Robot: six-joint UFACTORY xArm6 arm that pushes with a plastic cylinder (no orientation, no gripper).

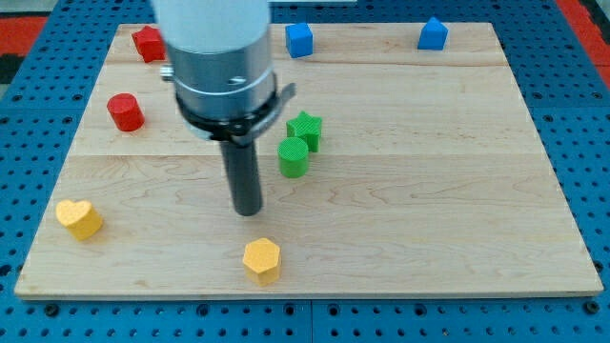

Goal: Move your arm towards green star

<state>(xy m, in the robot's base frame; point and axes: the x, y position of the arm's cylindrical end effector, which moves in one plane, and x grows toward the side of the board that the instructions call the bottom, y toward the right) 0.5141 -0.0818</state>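
Note:
The green star (305,130) lies near the middle of the wooden board (429,191). A green cylinder (294,157) sits just below and left of it, almost touching it. My tip (249,210) is moving over the board, to the lower left of both green blocks, about a block's width left of the cylinder. The arm's grey body rises above the tip and hides part of the board's upper left.
A red cylinder (125,111) and a red star-like block (148,44) sit at the upper left. A blue cube (299,40) and a blue pointed block (432,34) lie along the top edge. A yellow heart (79,218) is at the lower left, a yellow hexagon (261,259) below my tip.

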